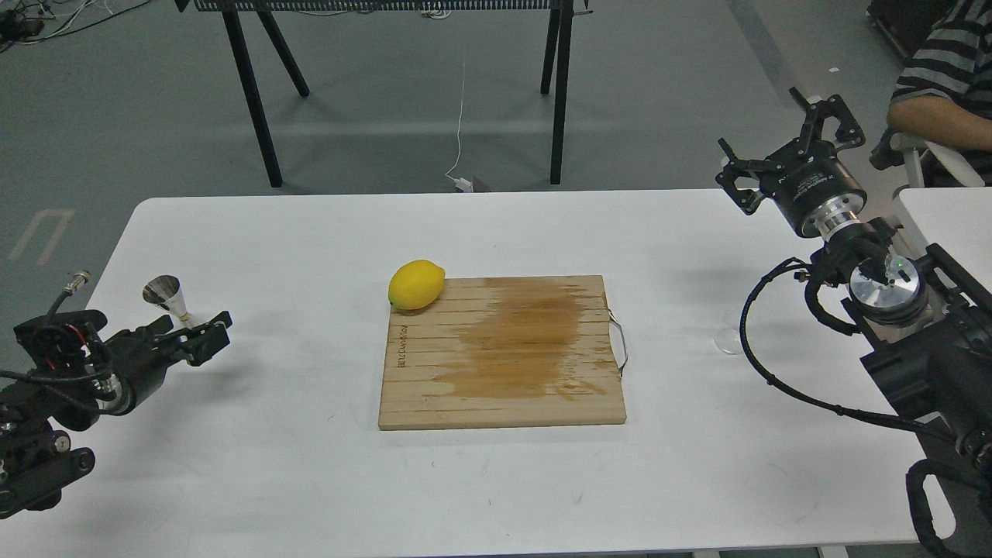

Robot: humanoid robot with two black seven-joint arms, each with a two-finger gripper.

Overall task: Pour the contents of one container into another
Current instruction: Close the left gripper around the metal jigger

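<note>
left arm comes in low from the left edge, reaching right over the table (310, 480). left gripper (203, 332) sits just above the tabletop, fingers pointing right, nothing visibly between them; can't tell if open or closed. steel jigger (165, 295) stands right behind it, near the table's left edge, close to the fingers but contact unclear.

right arm comes in from the right edge, bent upward, w/ the right gripper (783, 128) raised high over the far right corner, fingers spread wide, holding nothing. glass cup (729, 335) sits on the table by the right edge, partly hidden behind the arm's black cable (very faint, hard to make out).

wooden board (502, 353) lies mid-table w/ a dark wet-looking patch; lemon (416, 284) rests on its far left corner. burned-in writing runs along the board's left edge, too small to read. label on the right wrist also unreadable.
</note>
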